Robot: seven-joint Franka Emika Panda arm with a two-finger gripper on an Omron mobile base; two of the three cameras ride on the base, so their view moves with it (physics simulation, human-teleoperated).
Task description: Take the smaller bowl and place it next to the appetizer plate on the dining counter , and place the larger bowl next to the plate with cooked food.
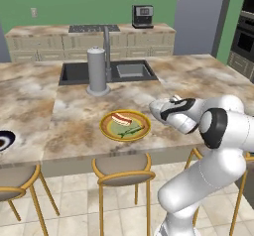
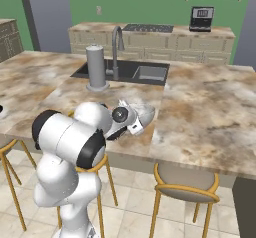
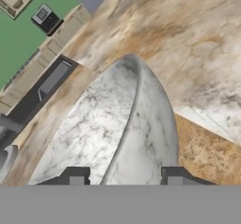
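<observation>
We find the gripper (image 3: 124, 177) closed across the rim of the larger bowl (image 3: 117, 129), one finger tip on the inner side of the wall and the other on the outer side, so the bowl is held by its edge. The bowl is wide and deep, with a grey-and-white marbled stone finish; in the hand view its veined inner surface lies left of the rim line and its smoother, paler outer wall to the right. In the right base view the bowl (image 2: 141, 113) juts from the gripper (image 2: 134, 124), tilted on its side over the dining counter (image 2: 200, 107), near the counter's front edge; we cannot tell whether it touches the top. In the left base view the plate with cooked food (image 1: 125, 125) lies just beside the gripper (image 1: 171, 101), toward the arm's left, orange-yellow rimmed with reddish and green food on it.
</observation>
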